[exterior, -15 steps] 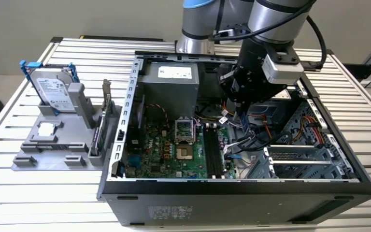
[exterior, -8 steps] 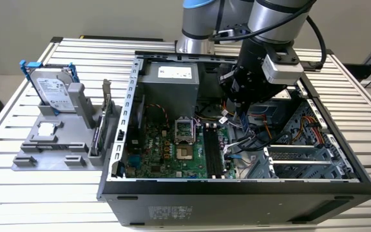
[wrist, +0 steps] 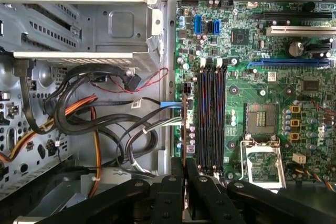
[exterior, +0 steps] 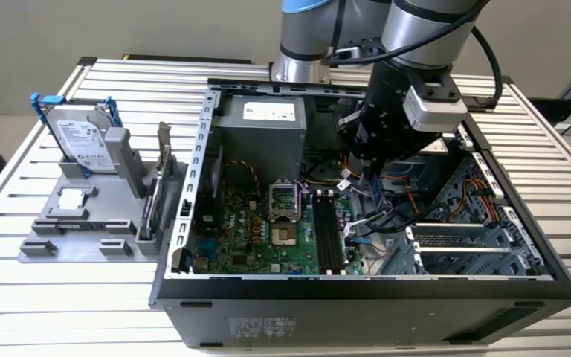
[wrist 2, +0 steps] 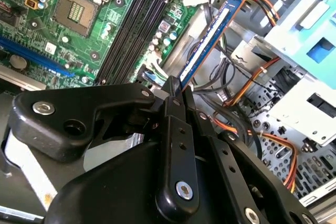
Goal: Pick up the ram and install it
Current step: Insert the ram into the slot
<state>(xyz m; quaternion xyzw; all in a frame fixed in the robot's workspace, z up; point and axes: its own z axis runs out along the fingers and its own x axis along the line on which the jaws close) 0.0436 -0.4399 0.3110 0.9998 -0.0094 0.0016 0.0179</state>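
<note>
Gripper (wrist 2: 176, 85): closed on the ram (wrist 2: 210, 38), held edge-on between its black fingers (wrist 2: 177, 145), hanging inside the open computer case (exterior: 365, 286). Ram: above the cables beside the motherboard (wrist: 262, 77), near the black memory slots (wrist: 210, 119), not seated. Hard drive (exterior: 79, 137): standing in the grey holder (exterior: 77, 223) outside the case.

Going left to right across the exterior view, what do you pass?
Hard drive in its blue frame, card with a metal bracket standing in the grey holder, motherboard, memory slots, gripper above the cables, drive cage.
</note>
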